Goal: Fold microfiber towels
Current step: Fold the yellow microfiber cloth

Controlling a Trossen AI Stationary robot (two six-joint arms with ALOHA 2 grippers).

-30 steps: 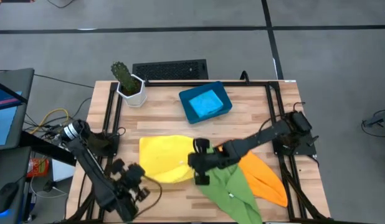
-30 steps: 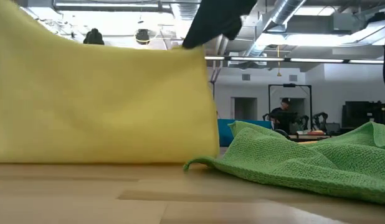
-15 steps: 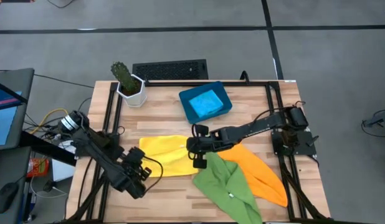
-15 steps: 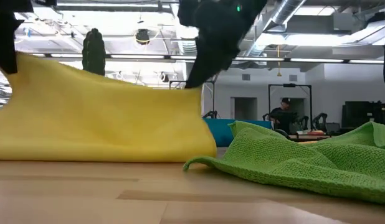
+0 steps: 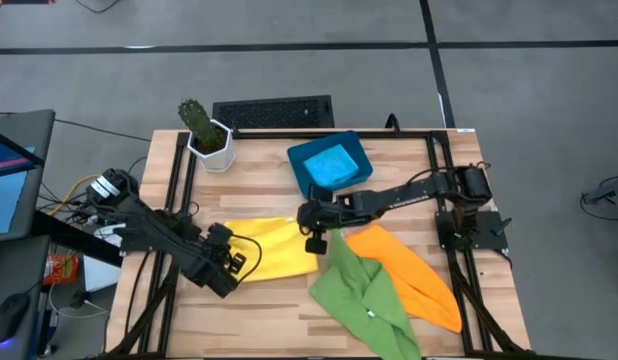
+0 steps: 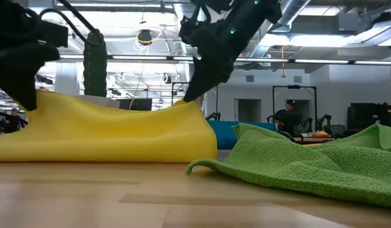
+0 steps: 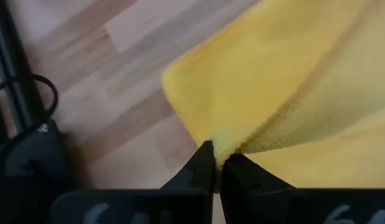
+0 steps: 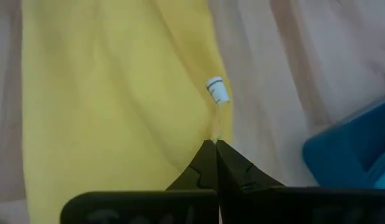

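Your dark-blue tray [image 5: 330,166] holds the light blue towel [image 5: 332,163] (soft, folded). Left gripper [image 7: 217,163] and right gripper [image 8: 213,147] have jaws clamped on the yellow towel [image 5: 272,247], its long axis across the desk [image 5: 259,182]; green towel [image 5: 364,297] and orange towel [image 5: 414,275] lie beside.

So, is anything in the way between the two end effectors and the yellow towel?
No. The left end effector and the right end effector are each shut on an edge of the yellow towel, nothing between. The green towel lies beside it.
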